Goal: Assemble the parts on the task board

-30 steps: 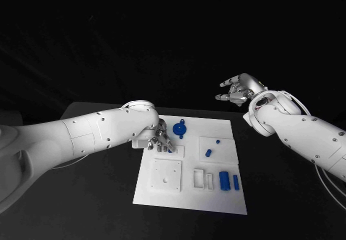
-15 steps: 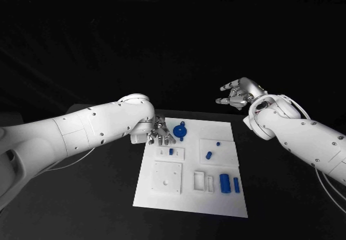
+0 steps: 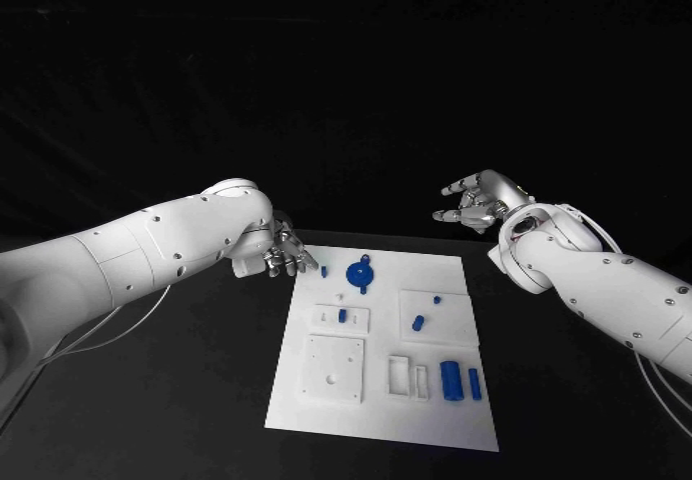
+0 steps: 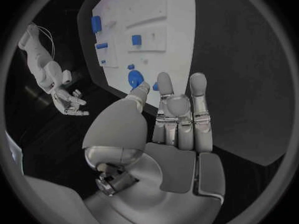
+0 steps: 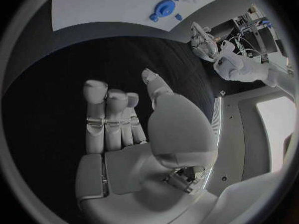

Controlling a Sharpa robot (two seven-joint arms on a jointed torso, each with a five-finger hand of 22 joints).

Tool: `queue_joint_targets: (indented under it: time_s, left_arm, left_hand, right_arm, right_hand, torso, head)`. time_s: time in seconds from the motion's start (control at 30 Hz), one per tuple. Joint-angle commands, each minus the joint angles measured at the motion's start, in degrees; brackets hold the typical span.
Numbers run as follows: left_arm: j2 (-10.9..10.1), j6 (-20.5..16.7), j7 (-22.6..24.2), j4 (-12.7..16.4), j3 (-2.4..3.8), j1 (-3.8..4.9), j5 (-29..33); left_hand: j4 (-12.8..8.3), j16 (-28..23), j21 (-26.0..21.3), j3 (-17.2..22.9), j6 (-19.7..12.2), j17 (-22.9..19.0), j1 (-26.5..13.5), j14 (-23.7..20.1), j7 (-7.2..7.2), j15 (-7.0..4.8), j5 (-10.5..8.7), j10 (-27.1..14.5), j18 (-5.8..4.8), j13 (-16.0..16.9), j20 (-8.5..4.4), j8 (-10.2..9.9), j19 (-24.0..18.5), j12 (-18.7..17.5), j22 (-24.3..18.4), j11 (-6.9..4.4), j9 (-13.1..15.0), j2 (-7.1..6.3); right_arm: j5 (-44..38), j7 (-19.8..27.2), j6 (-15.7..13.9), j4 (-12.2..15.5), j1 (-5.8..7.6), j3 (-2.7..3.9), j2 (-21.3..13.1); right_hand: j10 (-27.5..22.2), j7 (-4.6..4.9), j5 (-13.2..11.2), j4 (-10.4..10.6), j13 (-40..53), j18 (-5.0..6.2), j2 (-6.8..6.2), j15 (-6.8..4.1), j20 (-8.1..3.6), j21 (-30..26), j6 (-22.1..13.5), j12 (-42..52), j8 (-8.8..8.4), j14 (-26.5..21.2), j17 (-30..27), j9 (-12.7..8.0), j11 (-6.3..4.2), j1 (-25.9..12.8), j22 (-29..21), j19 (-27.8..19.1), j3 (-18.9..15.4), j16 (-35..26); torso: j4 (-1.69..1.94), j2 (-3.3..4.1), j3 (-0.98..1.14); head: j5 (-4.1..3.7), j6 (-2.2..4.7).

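1. The flat white rectangular task board [image 3: 378, 400] lies in the middle of the black table [image 3: 173, 400].
2. A round blue disc-shaped part [image 3: 359, 270] sits at the board's far edge; a small blue peg [image 3: 342, 315] stands in a raised white square just nearer.
3. Two blue cylinders [image 3: 460, 379] lie side by side at the near right.
4. The silver left hand [image 3: 277, 253] hovers beside the board's far left corner, fingers apart, holding nothing.
5. The silver right hand [image 3: 473, 200] is raised beyond the far right corner, fingers loosely spread and empty.
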Motion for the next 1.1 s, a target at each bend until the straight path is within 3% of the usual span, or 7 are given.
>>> queue_joint_targets:
  time_s: [0.03, 0.27, 0.47, 0.63, 0.77, 1.1]
  left_arm:
    - [0.5, -0.8, 1.1, -1.6, 0.07, 0.20, 0.1]
    - [1.9, -1.2, 2.3, -4.7, 0.05, 0.24, -0.4]
    - [3.8, -0.8, 3.0, -6.9, -0.04, 0.09, -0.3]
    - [5.4, -0.3, 3.4, -8.8, -0.20, -0.30, 0.0]
    - [6.9, 0.5, 3.5, -10.6, -0.57, -0.79, 0.2]
    - [8.4, 1.8, 3.4, -12.8, -1.31, -1.54, 0.1]
  left_hand:
    - [1.1, -0.2, -0.5, 0.4, -0.4, -0.1, -0.4, -0.3, 0.06, 0.18, -2.07, 0.7, 0.12, 0.0, 0.08, 0.1, 0.4, -0.2, 0.8, 0.44, -0.5, -0.60]
    - [2.4, -0.1, -0.9, 0.7, -0.9, -0.3, -0.2, -0.5, 0.25, 0.26, -2.48, 0.5, 0.14, 0.1, 0.17, 0.3, 0.4, 0.0, 0.9, 0.58, -1.3, -1.11]
    - [4.5, 0.1, -1.1, 1.1, -1.9, -0.5, -0.5, -0.6, 0.83, 0.52, -2.98, 0.2, 0.31, 0.2, 0.40, 0.0, 0.4, 0.1, 1.0, 0.93, -6.0, -2.09]
    - [5.8, 0.2, -1.1, 0.8, -1.7, -0.5, -1.5, -0.7, 0.91, 0.48, -3.22, 0.2, 0.29, 0.2, 0.36, 0.1, 0.5, 0.2, 1.0, 0.92, -7.7, -2.37]
    - [6.7, 0.2, -1.1, 0.6, -1.6, -0.4, -1.6, -0.8, 0.91, 0.38, -3.29, 0.4, 0.08, 0.1, 0.17, 0.3, 0.5, -0.1, 1.0, 0.90, -9.2, -2.66]
    - [6.7, 0.2, -1.1, 0.2, -1.7, -0.3, -1.8, -0.9, 0.96, 0.43, -3.32, 0.2, 0.09, 0.2, 0.21, 0.3, 0.4, -0.2, 1.0, 0.95, -9.5, -2.47]
  right_arm:
    - [-0.2, 0.4, 0.5, 0.1, -0.04, 0.02, 0.0]
    - [-0.1, 0.3, 0.4, 0.2, -0.04, 0.02, 0.2]
    - [-0.1, 0.3, 0.4, 0.4, -0.04, 0.02, 0.3]
    - [-0.1, 0.3, 0.3, 0.6, -0.04, 0.02, 0.4]
    - [-0.2, 0.3, 0.3, 0.7, -0.04, 0.03, 0.4]
    - [-0.2, 0.3, 0.3, 0.6, -0.04, 0.03, 0.6]
  right_hand:
    - [-0.3, 0.09, -0.3, 0.2, -0.1, 0.73, 0.15, 0.11, 0.23, -0.2, -0.1, -0.3, 0.14, -0.1, 0.0, 0.0, -0.11, -0.3, 0.0, 2.9, 0.3, -0.1]
    - [-0.2, 0.09, -0.2, 0.3, -0.1, 0.71, 0.22, 0.11, 0.23, 0.0, 0.0, -0.2, 0.15, -0.1, 0.0, 0.0, -0.12, -0.4, 0.0, 2.9, 0.3, -0.1]
    - [-0.2, 0.09, -0.2, 0.4, 0.0, 0.73, 0.19, 0.11, 0.23, -0.2, 0.0, -0.2, 0.15, -0.1, 0.0, 0.0, -0.12, -0.5, 0.0, 2.9, 0.4, -0.1]
    - [-0.2, 0.08, -0.2, 0.4, 0.0, 0.73, 0.22, 0.10, 0.23, -0.1, 0.0, -0.2, 0.14, -0.1, 0.0, 0.0, -0.12, -0.4, 0.0, 2.9, 0.5, 0.0]
    - [-0.2, 0.08, -0.2, 0.4, 0.0, 0.73, 0.22, 0.10, 0.23, -0.1, 0.0, -0.2, 0.14, -0.1, 0.0, 0.0, -0.12, -0.4, 0.0, 2.9, 0.5, 0.0]
    - [-0.2, 0.08, -0.2, 0.4, 0.0, 0.73, 0.22, 0.10, 0.23, -0.1, 0.0, -0.2, 0.14, -0.1, 0.0, 0.0, -0.12, -0.4, 0.0, 2.9, 0.5, 0.0]
  torso:
    - [-0.04, 0.06, -0.01]
    - [-0.29, 0.36, -0.15]
    - [-0.67, 0.92, -0.32]
    - [-0.93, 1.28, -0.38]
    - [-0.92, 1.51, -0.45]
    - [-1.09, 1.92, -0.50]
  head:
    - [-0.28, 0.52]
    - [-0.06, 0.98]
    - [0.11, 1.26]
    - [0.21, 1.27]
    - [0.24, 1.32]
    - [0.34, 1.63]
